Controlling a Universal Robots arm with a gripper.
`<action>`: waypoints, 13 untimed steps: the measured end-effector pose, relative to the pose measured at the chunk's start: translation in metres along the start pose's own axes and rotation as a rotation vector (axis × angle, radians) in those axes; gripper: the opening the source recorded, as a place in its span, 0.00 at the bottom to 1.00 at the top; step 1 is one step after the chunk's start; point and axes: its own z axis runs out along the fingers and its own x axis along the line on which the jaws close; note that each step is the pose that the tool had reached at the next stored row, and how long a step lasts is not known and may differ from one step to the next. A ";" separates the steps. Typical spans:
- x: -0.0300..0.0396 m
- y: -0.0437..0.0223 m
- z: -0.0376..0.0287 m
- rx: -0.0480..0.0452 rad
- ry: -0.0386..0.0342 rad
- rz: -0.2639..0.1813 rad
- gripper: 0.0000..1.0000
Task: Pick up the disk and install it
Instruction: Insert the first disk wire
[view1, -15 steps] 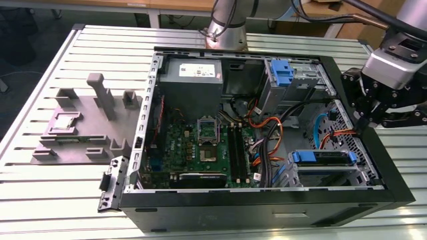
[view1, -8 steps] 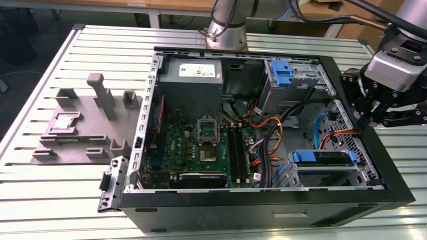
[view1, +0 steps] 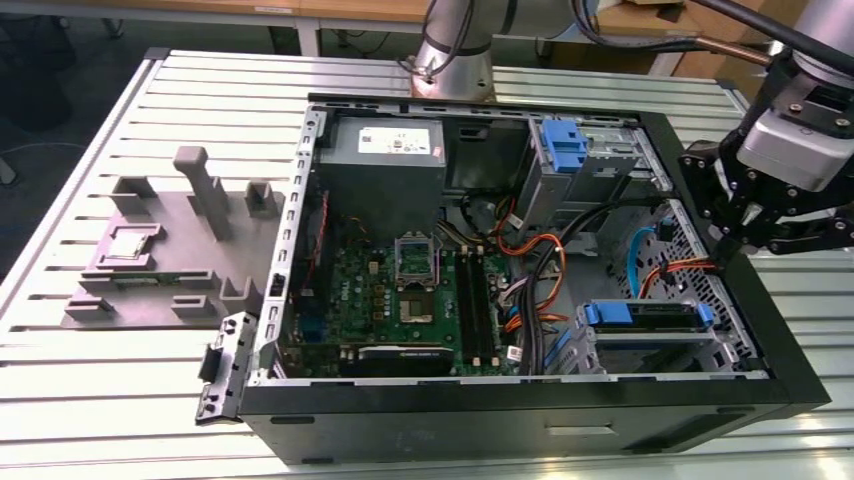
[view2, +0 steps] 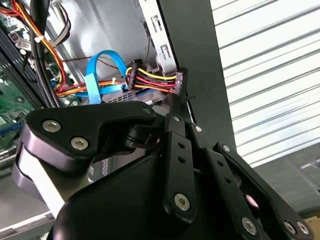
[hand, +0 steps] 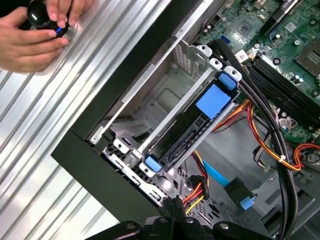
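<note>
The disk sat in the case's bay, long axis along the wall. Claw was pinching a cable plug.

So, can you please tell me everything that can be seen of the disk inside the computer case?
The disk is a flat rectangular drive with a dark body, a blue patch on its upper face and blue plastic tabs at both ends. It lies flat in the grey metal drive cage, in a corner of the open case. Orange and yellow cables run beside it. In the exterior view the gripper is apart from it, near the case wall.
</note>
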 end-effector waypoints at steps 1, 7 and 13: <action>0.0001 -0.0002 0.0002 -0.0032 0.0049 -0.003 0.10; -0.0041 -0.0046 0.0002 -0.0203 0.0272 -0.008 0.24; -0.0044 -0.0049 0.0001 -0.0206 0.0276 -0.008 0.24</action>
